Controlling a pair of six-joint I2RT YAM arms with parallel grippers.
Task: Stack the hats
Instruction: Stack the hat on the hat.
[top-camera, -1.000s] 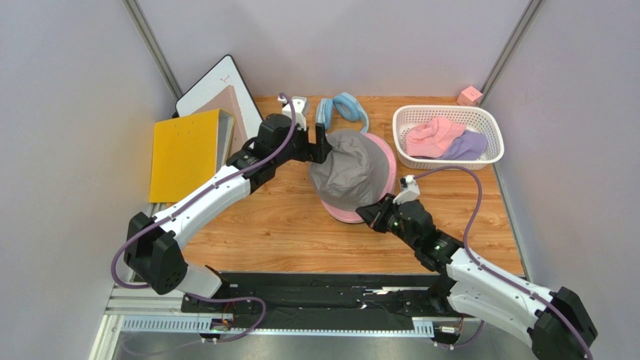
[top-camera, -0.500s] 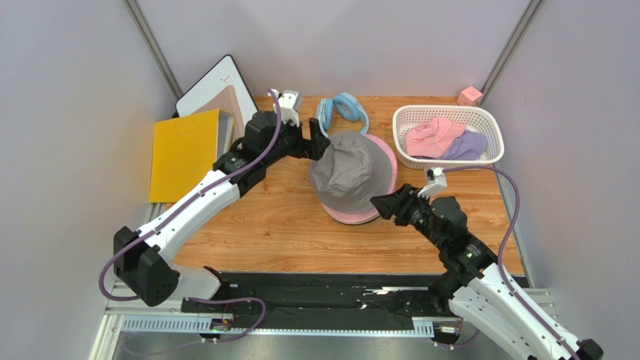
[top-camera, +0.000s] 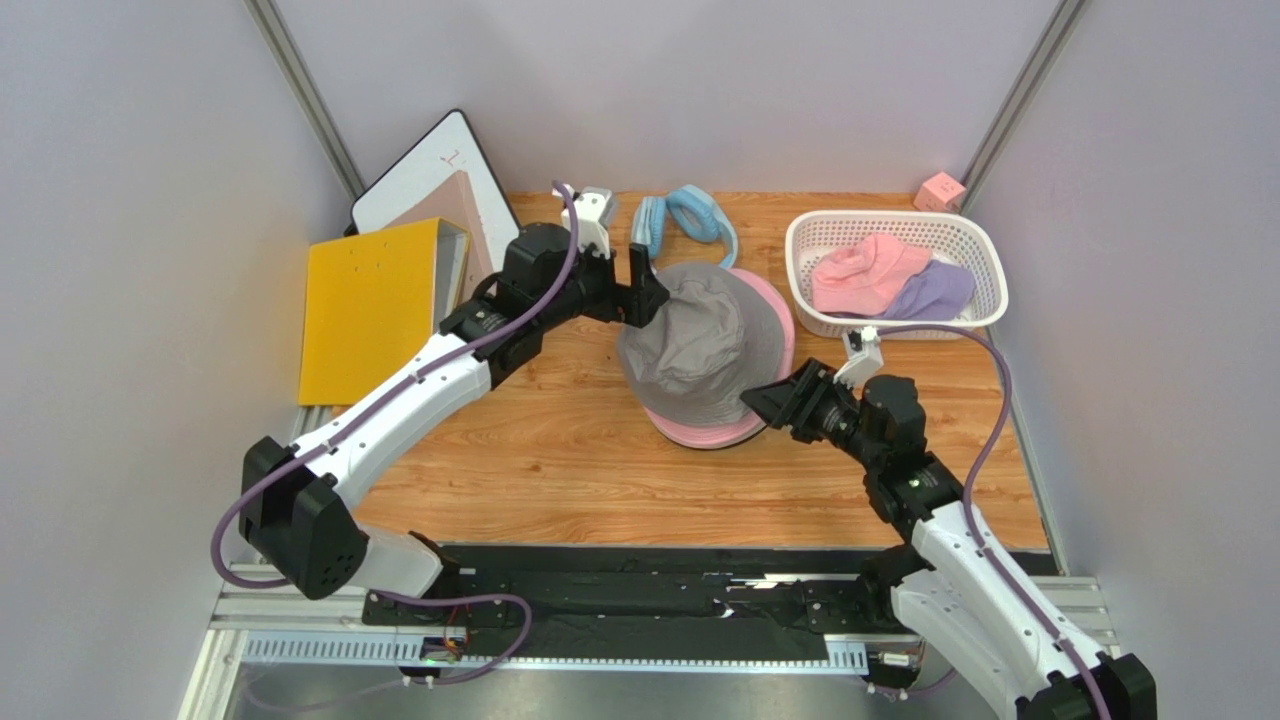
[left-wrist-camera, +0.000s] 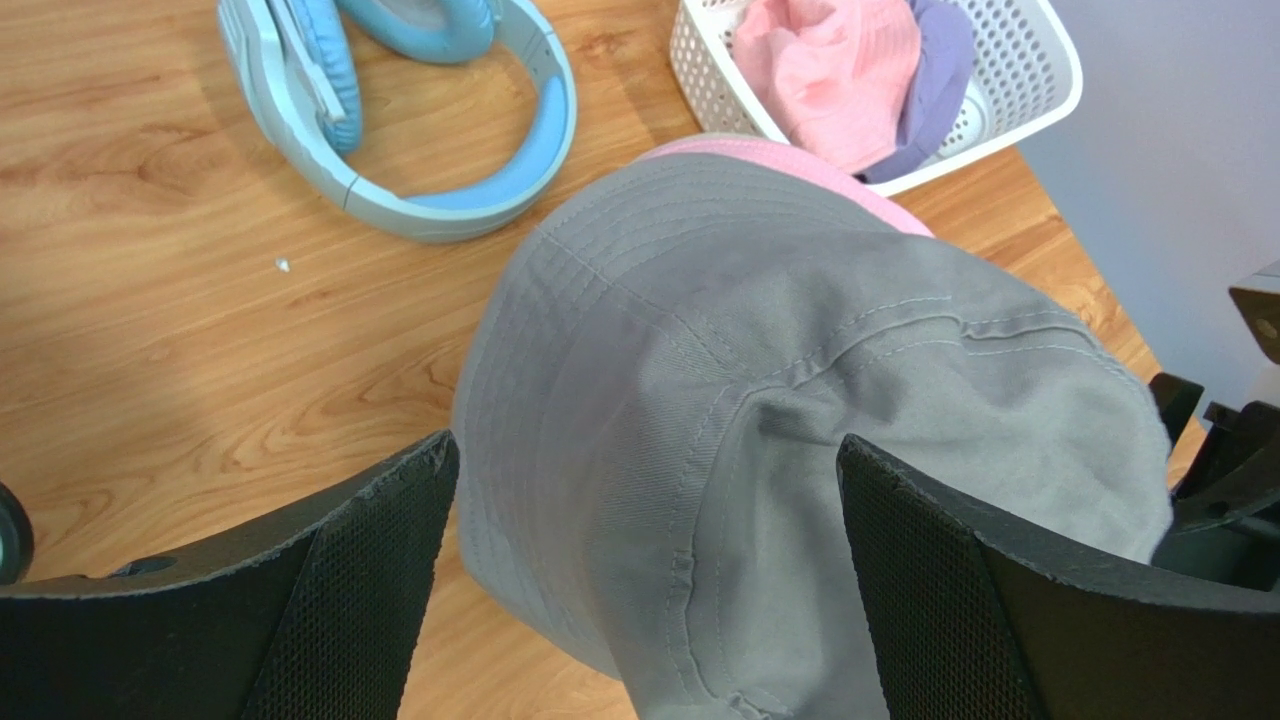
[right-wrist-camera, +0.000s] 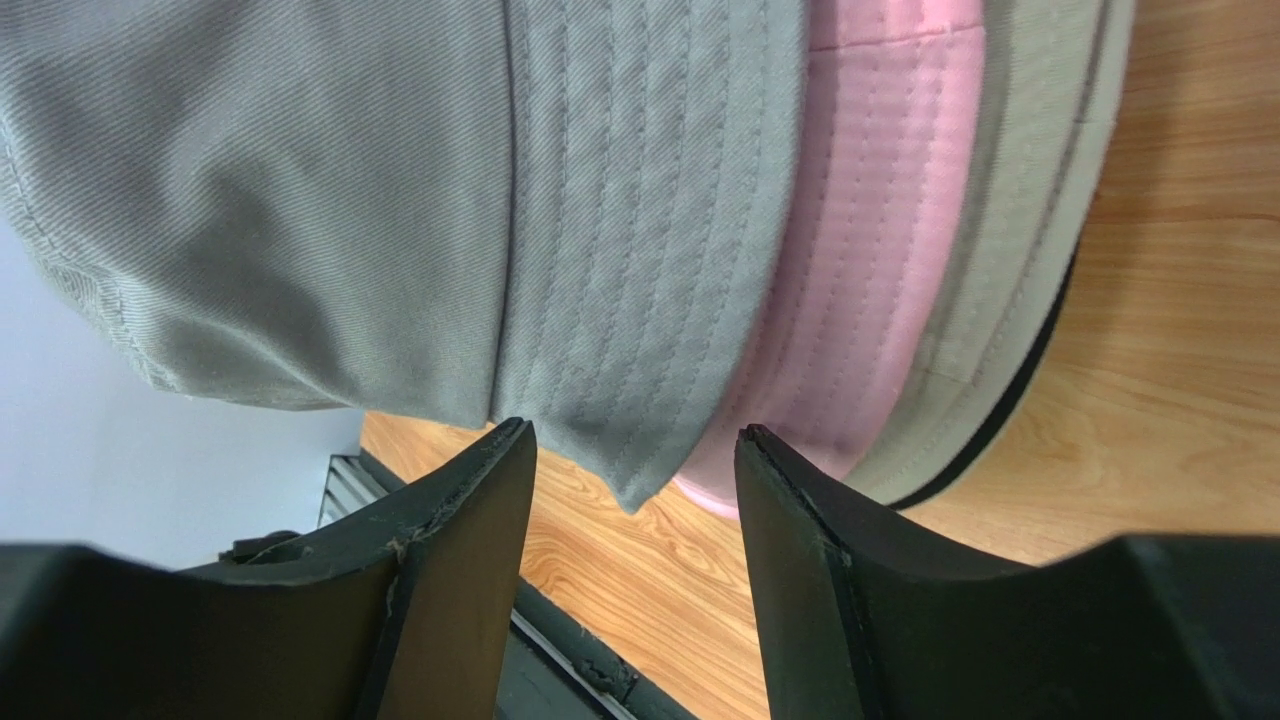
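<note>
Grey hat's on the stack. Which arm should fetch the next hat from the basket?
Right. The right gripper stands open at the grey hat, on the basket side, nearer the pink hat inside. The left gripper, also open, is at the stack's far left.

Left arm (top-camera: 406, 393): reaches from its base at the near left, forward and to the right, forearm long and nearly straight, wrist far out.
Left end effector (top-camera: 649, 288): points right, jaws spread wide, clamped on nothing.
Right arm (top-camera: 962, 540): rises from the near right base, forearm angled forward and left.
Right end effector (top-camera: 763, 402): points left, jaws partly apart, pinching nothing.
</note>
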